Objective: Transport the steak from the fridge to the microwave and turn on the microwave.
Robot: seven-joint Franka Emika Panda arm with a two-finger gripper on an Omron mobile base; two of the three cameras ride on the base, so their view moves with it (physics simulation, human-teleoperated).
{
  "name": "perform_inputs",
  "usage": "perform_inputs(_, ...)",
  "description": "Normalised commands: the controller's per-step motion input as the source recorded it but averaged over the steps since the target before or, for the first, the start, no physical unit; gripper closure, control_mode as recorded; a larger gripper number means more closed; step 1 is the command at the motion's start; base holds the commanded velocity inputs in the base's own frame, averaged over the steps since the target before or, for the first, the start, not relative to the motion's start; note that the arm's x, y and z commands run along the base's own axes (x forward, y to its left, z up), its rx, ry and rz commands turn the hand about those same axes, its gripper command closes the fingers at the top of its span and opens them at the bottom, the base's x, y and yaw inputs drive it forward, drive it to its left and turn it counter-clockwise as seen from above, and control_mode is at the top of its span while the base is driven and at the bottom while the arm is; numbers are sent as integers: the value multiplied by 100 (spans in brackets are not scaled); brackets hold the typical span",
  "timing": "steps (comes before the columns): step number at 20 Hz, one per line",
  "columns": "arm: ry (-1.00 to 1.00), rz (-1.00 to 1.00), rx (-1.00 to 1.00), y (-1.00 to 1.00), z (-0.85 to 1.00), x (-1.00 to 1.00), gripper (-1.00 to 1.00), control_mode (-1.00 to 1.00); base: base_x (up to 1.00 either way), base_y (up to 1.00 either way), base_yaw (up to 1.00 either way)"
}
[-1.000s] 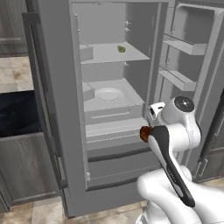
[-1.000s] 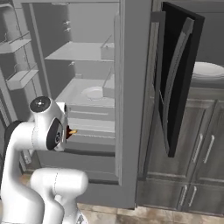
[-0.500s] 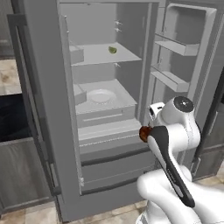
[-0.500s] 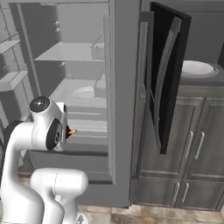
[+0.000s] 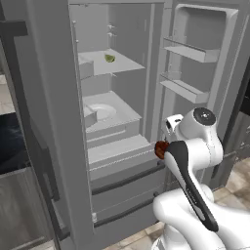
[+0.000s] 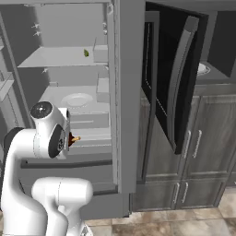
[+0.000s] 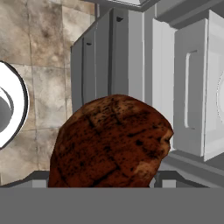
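Observation:
The steak (image 7: 111,140), a reddish-brown charred lump, sits between my gripper's (image 7: 105,177) jaws, which are shut on it. In the left base view the steak (image 5: 159,149) shows as a small red lump beside my white wrist, just in front of the open fridge (image 5: 122,146). From the right base view the steak (image 6: 72,138) hangs before the fridge drawers (image 6: 92,138). To the right, the microwave (image 6: 203,69) stands open, its black door (image 6: 177,92) swung out and a round turntable inside.
A small green item (image 5: 110,58) lies on the upper fridge shelf, and a white plate (image 5: 100,113) on the shelf below. The fridge doors (image 5: 49,127) stand wide on both sides. Grey-brown cabinets (image 6: 203,152) sit under the microwave.
Both base views have shifted: the base has turned right, so the fridge slides left and the microwave comes toward centre. The steak stays in my gripper.

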Motion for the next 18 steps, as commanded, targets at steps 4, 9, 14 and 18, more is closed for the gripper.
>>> perform_inputs(4, 0, 0, 0, 0, 0, 0, 100, 100, 1, 72, -40)
perform_inputs(9, 0, 0, 0, 0, 0, 0, 100, 100, 0, 54, -42)
perform_inputs(14, 0, 0, 0, 0, 0, 0, 100, 100, 0, 32, -44)
perform_inputs(18, 0, 0, 0, 0, 0, 0, 100, 100, 0, 24, -44)
